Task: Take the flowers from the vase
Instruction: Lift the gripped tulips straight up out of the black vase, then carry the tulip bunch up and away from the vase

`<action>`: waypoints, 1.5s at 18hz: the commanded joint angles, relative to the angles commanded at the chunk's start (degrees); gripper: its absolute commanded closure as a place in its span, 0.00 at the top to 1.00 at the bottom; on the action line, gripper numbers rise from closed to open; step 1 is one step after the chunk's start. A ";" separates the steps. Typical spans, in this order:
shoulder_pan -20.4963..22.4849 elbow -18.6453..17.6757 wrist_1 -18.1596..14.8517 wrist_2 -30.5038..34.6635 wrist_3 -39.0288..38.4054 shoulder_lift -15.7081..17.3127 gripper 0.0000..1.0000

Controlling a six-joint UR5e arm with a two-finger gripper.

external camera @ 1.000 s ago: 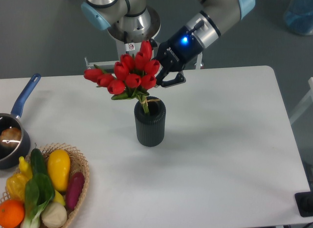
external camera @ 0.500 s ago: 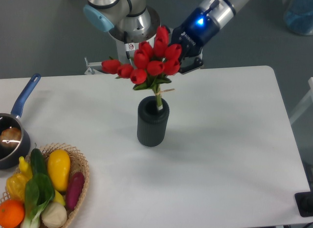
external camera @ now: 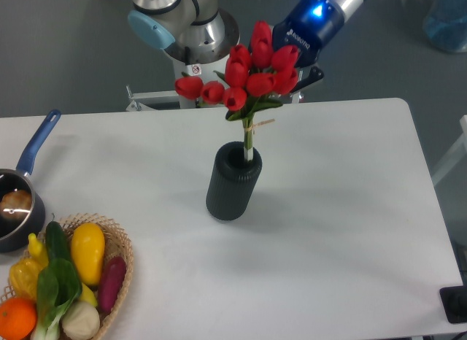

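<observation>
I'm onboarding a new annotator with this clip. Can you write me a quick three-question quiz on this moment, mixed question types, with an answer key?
1. True or false: the flowers are fully clear of the vase.
2. Multiple choice: the vase is (A) lying flat, (B) tilted, its mouth leaning toward the right, (C) inside the basket.
3. Short answer: what sits at the table's left edge, above the basket?

Key
1. False: the stem ends are still in the vase mouth.
2. B.
3. A dark pot with a blue handle.

The gripper sits behind the blooms; its jaws are hidden.
</observation>
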 joint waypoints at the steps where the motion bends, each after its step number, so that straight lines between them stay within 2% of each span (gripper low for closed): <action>1: 0.00 -0.09 -0.17 0.00 -1.14 0.62 0.40; 8: -0.62 -0.88 -0.88 -0.79 -2.46 2.73 0.40; 13: 0.35 0.08 -0.27 -1.32 -3.96 1.85 0.40; 15: 2.10 1.31 -0.18 -1.32 -3.96 0.54 0.40; 18: 2.20 4.56 -0.09 -1.06 -3.96 -3.67 0.40; 21: 2.98 6.85 1.13 -0.62 -3.70 -6.23 0.40; 24: 3.16 6.68 3.77 -0.09 -3.34 -8.51 0.40; 27: 4.30 6.68 3.95 -0.09 -3.34 -8.69 0.40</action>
